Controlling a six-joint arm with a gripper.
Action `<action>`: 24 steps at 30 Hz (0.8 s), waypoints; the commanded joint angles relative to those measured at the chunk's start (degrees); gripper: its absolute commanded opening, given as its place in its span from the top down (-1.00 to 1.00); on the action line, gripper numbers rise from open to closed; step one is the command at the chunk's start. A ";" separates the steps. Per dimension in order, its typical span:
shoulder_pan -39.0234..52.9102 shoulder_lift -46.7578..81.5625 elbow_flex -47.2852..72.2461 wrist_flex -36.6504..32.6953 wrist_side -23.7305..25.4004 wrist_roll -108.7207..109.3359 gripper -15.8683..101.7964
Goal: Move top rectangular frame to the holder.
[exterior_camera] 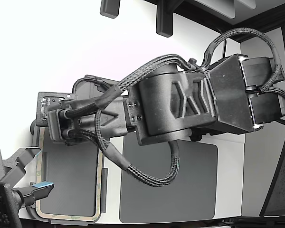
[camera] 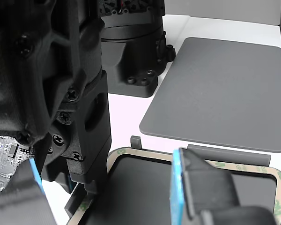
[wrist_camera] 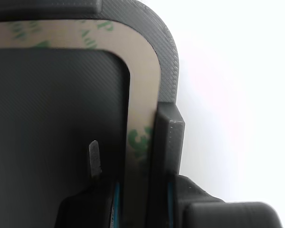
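Presently poised low over the holder [exterior_camera: 39, 156], at the worktop's edge toward the exterior view's left, with the top rectangular frame [exterior_camera: 100, 187] lying flat within the holder's raised tabs. Seen in the exterior view as a thin tan ring with greenish patches, long axis running from the arm's wrist toward that view's lower edge, a dark panel showing through its open middle. Close beside it, toward the exterior view's right, a dark grey mat [exterior_camera: 180, 190], bare and flat on the white worktop [exterior_camera: 61, 42].

From the wrist view: gripper [wrist_camera: 143, 199] set astride one long side of the frame [wrist_camera: 145, 95] near a rounded corner, one finger on the inner side over the dark middle, the other outside by a raised tab [wrist_camera: 168, 142] of the holder's wall [wrist_camera: 167, 57]. Jaws parted, the tan strip passing between them; contact with the strip not clear, so probably nothing gripped, though hard to say for certain.

Judged from this: frame directly under and between the fingers, strip running along the line of the gap, already in the holder, so leaving it there and lifting the gripper away looks the likely next need. A second arm's blue-padded gripper [camera: 187, 187] hovering nearby over the same frame.
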State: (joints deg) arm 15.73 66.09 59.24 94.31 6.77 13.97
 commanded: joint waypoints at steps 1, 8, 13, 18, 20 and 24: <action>-0.97 1.32 -1.93 0.44 -0.18 -0.18 -0.64; -0.97 2.99 -2.64 0.44 -0.09 -0.62 -0.97; -0.88 10.28 0.79 0.44 1.32 1.32 -0.97; -1.41 21.62 9.93 -2.02 5.19 5.19 -0.97; -1.85 27.95 15.47 -5.63 6.68 3.87 -0.97; -3.96 41.31 27.69 -13.54 7.56 2.72 -0.97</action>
State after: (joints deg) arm 13.27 95.54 79.37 85.52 13.80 17.58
